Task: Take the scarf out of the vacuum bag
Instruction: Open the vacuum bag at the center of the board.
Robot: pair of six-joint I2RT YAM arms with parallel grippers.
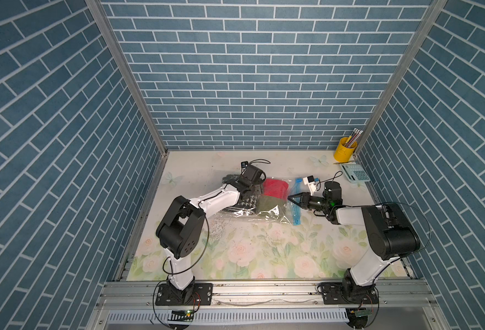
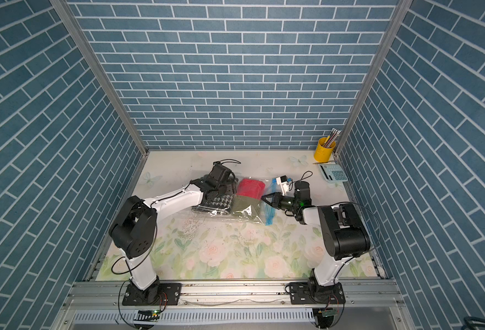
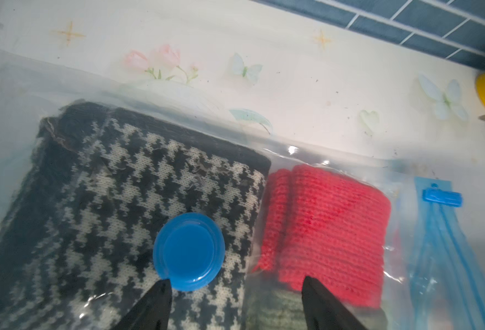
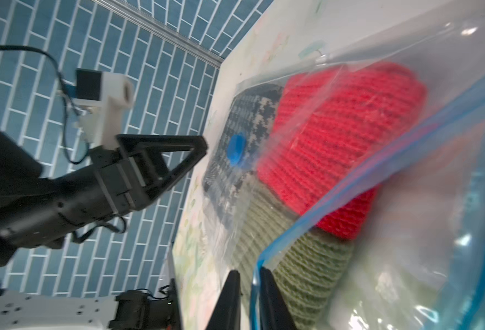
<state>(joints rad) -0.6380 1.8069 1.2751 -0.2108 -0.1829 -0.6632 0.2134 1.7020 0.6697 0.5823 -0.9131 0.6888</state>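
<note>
Right wrist: gripper [image 4: 249,275] astride bag [image 4: 412,234] (apparently)

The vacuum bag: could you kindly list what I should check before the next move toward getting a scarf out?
1. Bag mouth open: the zip strip looks parted on the vacuum bag: ok.
2. Right gripper holding the strip: its edge runs between narrowly spaced jaws: cannot tell.
3. Left gripper open, beside the valve cap: ok.
4. Scarf out: red scarf, green scarf and houndstooth scarf all inside: not ok.
5. Yellow pencil cup and calculator clear of the bag: ok.
</note>
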